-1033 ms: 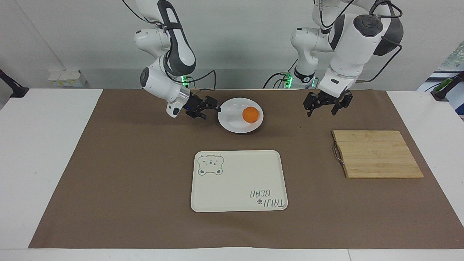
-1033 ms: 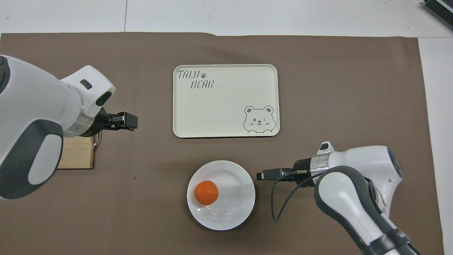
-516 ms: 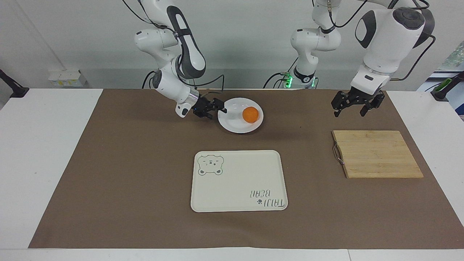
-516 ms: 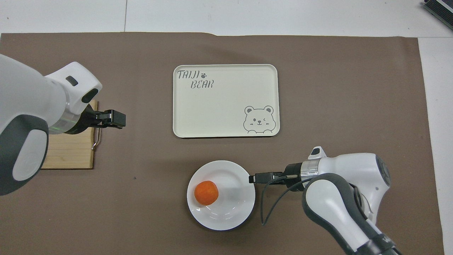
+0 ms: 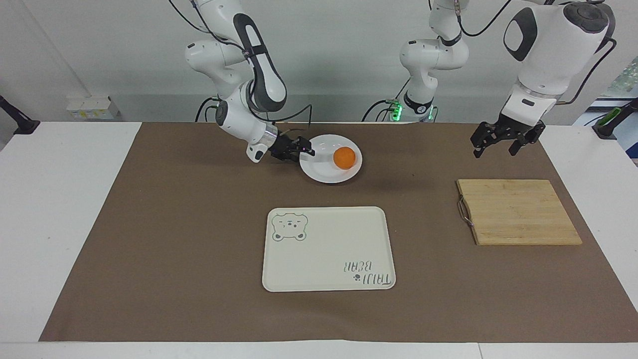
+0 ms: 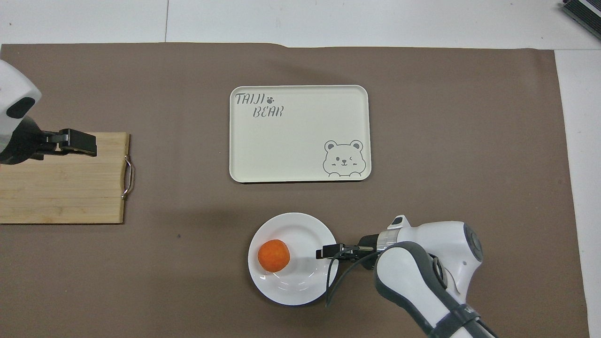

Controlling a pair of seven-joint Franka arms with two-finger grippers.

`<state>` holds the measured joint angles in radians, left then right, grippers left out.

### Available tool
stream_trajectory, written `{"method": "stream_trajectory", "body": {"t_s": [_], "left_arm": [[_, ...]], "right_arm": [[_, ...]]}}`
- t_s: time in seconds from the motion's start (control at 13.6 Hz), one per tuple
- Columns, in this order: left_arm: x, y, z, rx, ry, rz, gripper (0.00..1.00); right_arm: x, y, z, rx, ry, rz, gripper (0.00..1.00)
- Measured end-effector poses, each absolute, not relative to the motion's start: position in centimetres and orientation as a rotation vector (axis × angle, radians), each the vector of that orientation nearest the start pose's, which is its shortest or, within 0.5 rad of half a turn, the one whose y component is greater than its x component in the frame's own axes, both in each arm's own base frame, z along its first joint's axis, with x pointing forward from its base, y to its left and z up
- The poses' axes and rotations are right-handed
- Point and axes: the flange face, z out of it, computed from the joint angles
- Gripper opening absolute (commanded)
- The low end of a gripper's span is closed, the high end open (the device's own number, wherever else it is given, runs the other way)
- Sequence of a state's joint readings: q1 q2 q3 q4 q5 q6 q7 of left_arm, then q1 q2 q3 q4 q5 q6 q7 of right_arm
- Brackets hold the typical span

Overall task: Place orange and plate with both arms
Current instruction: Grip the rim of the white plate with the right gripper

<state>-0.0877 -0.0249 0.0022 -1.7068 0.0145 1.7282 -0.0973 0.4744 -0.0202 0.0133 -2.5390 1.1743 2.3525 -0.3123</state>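
Note:
The white plate lies on the brown mat near the robots, midway between the arms, with the orange resting in it on the side toward the left arm. In the overhead view the orange sits in the plate too. My right gripper is low at the plate's rim on the right arm's side, its tip over the rim in the overhead view. My left gripper is open and empty, raised over the wooden board's edge.
A cream tray with a bear drawing lies farther from the robots than the plate, also in the overhead view. A wooden cutting board with a metal handle lies toward the left arm's end.
My right gripper has moved in to the plate's rim. My left arm has swung away from the plate toward its own end of the table, over the board. Plate and orange have not moved.

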Motion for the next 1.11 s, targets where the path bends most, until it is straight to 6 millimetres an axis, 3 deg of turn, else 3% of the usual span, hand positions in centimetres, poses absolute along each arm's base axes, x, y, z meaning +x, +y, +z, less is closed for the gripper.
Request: {"method": "stream_trajectory", "body": {"t_s": [0.15,0.22,0.3,0.37,0.52,0.74,1.11], "left_arm": [[55.7,-3.9,59.0,-3.13,-0.036,-0.078,1.0],[55.7,-3.2,59.0,-3.13,-0.034,-0.078,1.0],[55.7,-2.7,59.1,-3.129,-0.004,-0.074,1.0],[55.7,-2.3,59.3,-3.128,0.035,-0.066,1.0],[55.5,-2.6,60.2,-3.126,0.085,-0.057,1.0],[55.1,-5.0,62.6,-3.123,0.163,-0.082,1.0],[54.8,-6.7,62.7,-3.123,0.213,-0.069,1.0]], "right_arm": [[38.0,22.9,26.5,-2.418,0.165,0.256,0.67],[37.8,23.3,26.2,-2.425,0.162,0.259,0.53],[37.6,23.6,25.9,-2.435,0.16,0.259,0.22],[37.4,23.9,25.6,-2.444,0.161,0.25,0.0],[37.0,24.5,25.3,-2.449,0.169,0.242,0.0],[37.0,24.6,25.3,-2.443,0.175,0.245,0.0],[37.5,24.1,25.6,-2.406,0.18,0.226,0.0]]}}
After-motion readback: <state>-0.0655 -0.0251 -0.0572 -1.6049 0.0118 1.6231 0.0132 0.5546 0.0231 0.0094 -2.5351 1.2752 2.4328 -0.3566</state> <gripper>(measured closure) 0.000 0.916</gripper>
